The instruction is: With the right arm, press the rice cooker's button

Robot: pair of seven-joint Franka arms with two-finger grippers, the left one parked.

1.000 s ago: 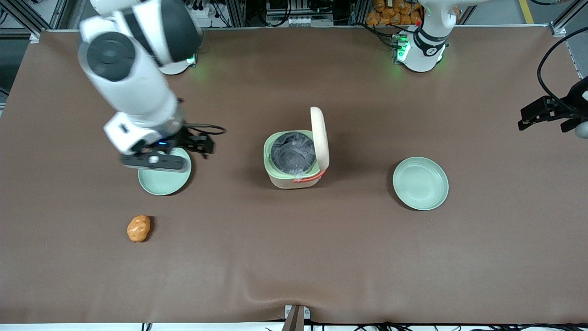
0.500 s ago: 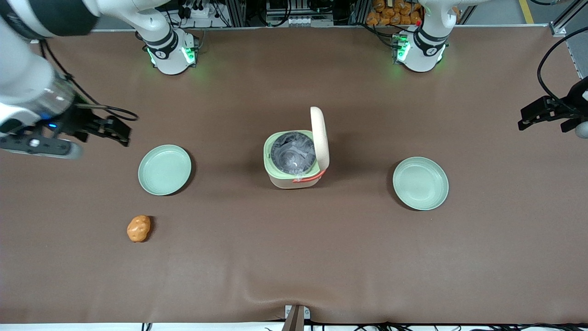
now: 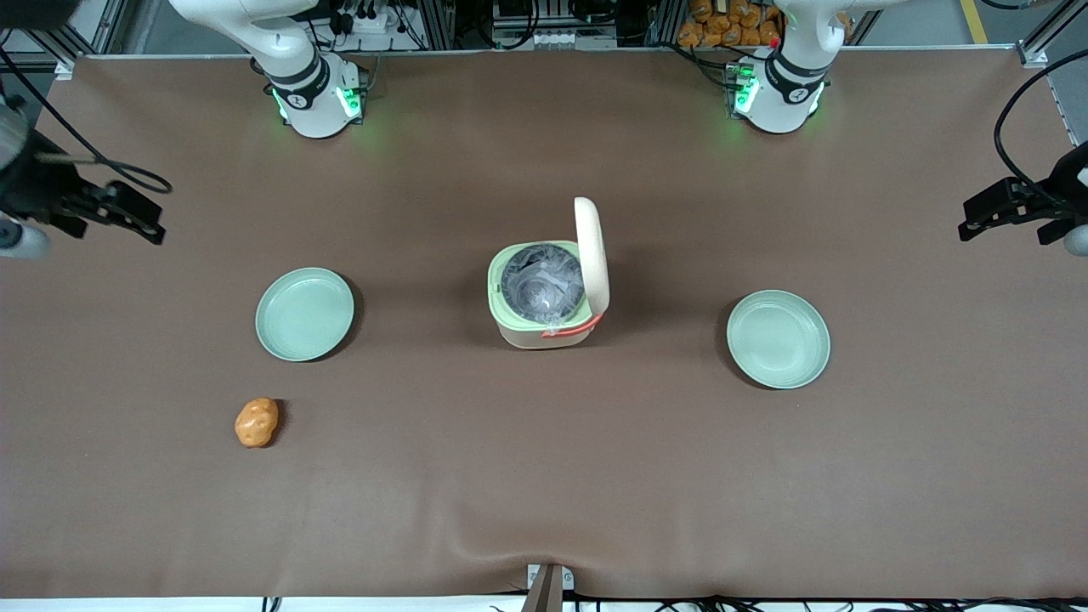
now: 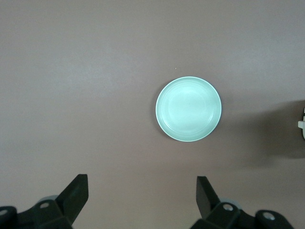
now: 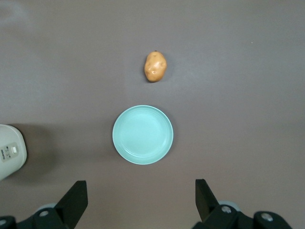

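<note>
Brown cloth is covering the whole table (image 3: 544, 476), and I am taking the cream-white, rounded-cube rice cooker (image 3: 544, 297) at its middle as my landmark. My black two-finger gripper (image 5: 140, 202) is hanging high over the working arm's end of the table, well apart from the cooker, fingers spread wide and holding nothing; in the front view it is showing only as a dark shape (image 3: 81, 208) at the picture's edge. My white jointed right arm (image 3: 280, 42) is reaching outward from its base with the wrist pointing straight down.

Below my wrist a pale green round plate (image 3: 304, 314) is lying between me and the cooker, and a small orange-brown potato (image 3: 256, 422) is sitting nearer the front camera than that plate, apart from it. Both look like bystanders to this task.

The cooker is standing with its cream lid (image 3: 592, 255) upright, showing the silvery inner pot (image 3: 541, 280) inside the pale green rim, with the coral-orange handle (image 3: 571, 328) on the side facing the front camera. A lid standing open suggests to me that the release has already been worked. In my wrist view a small pale square (image 5: 13, 151) is showing on the cooker's cream body (image 5: 10, 153); I am judging that to be the button, though I cannot be sure.

A second pale green round plate (image 3: 778, 338) is lying toward the parked arm's end, well apart from the cooker.
</note>
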